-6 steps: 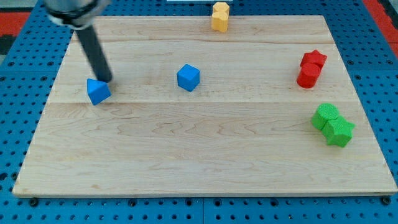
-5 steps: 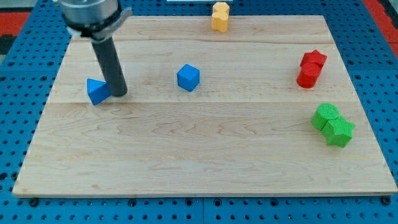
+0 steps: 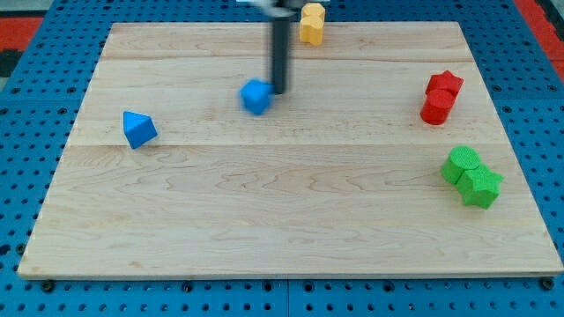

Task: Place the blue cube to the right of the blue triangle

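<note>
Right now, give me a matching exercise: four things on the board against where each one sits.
Things:
1. blue cube
2. blue triangle
3. yellow block
4. green blocks

Places:
A. top edge of the board
B. the view's left
C. the view's right, lower down
D. just left of my tip

Pairs: 1-D, 2-B, 3-A, 4-C

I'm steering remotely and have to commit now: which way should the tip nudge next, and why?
Probably keep pushing toward the view's left. My tip sits against the upper right side of the blue cube, while the blue triangle lies well off to the view's left and slightly lower, so a wide gap remains.
</note>
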`<state>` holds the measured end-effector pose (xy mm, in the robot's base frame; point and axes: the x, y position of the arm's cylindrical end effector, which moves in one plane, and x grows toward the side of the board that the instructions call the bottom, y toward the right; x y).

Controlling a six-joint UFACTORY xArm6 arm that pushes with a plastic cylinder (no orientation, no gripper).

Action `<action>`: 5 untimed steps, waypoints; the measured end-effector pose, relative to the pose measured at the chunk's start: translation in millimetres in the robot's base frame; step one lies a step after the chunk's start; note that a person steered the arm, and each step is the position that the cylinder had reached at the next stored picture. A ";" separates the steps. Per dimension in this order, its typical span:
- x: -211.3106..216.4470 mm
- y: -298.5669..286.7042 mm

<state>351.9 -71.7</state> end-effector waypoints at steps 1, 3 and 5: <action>22.0 -100.2; 16.9 29.7; 12.8 38.8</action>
